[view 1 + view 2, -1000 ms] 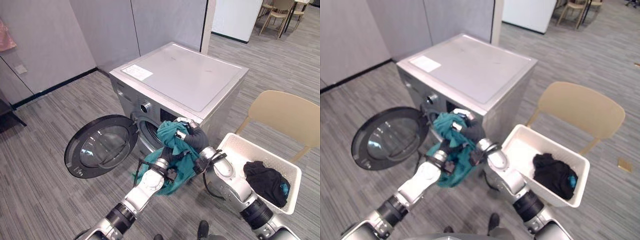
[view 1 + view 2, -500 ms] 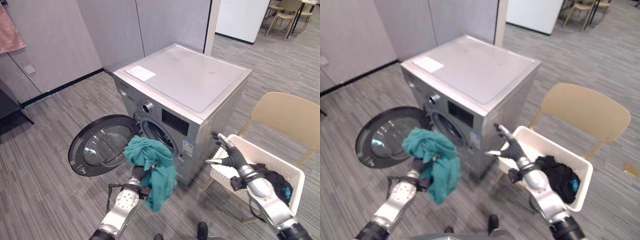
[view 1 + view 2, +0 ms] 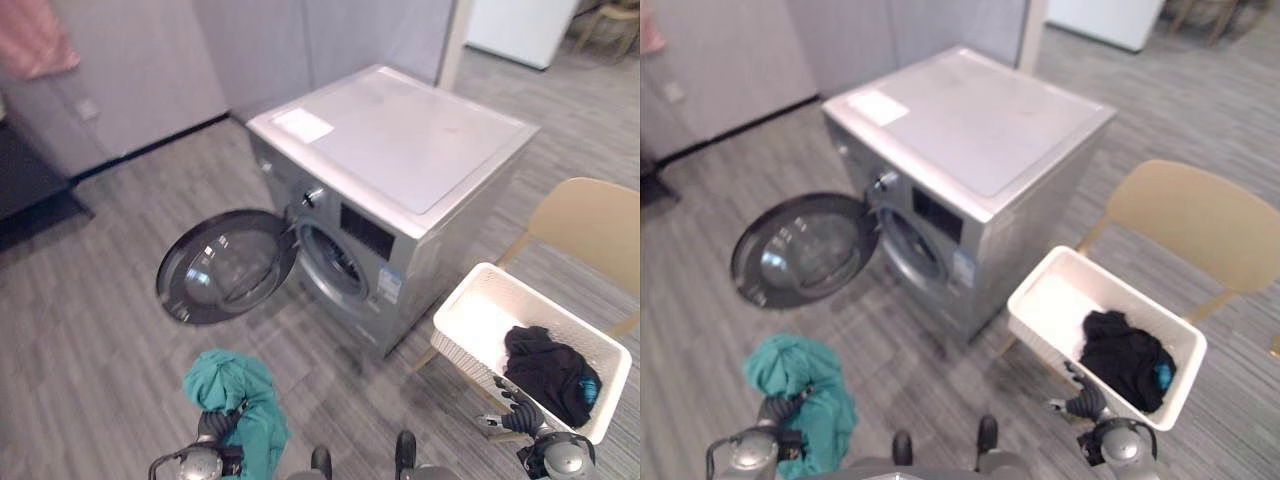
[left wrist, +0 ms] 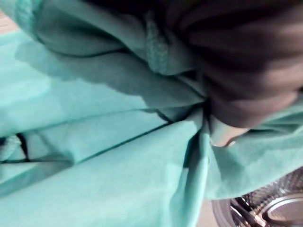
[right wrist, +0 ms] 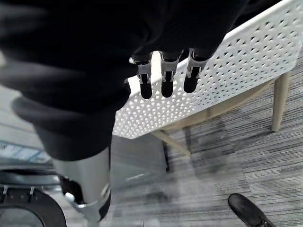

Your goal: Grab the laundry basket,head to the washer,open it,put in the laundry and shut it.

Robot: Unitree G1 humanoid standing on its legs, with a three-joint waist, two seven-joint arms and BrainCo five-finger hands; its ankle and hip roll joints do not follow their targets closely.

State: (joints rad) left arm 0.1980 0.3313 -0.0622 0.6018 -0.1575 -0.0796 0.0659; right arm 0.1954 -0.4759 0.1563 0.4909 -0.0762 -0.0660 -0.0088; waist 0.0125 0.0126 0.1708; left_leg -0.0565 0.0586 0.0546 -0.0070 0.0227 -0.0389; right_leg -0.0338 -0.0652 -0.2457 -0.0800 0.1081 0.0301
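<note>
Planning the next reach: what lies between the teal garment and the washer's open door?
In the left eye view, bare grey floor separates the teal garment in the left hand from the washer door.

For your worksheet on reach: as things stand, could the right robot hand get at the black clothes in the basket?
Probably yes. The right robot hand is open and holds nothing, right beside the basket. The basket has no lid, and the black clothes lie at its near end with nothing on top.

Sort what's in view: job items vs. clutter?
Job: washer, its open door, teal garment gripped in the left hand, white laundry basket holding dark clothes, right hand.
Clutter: beige chair, pink cloth.
</note>
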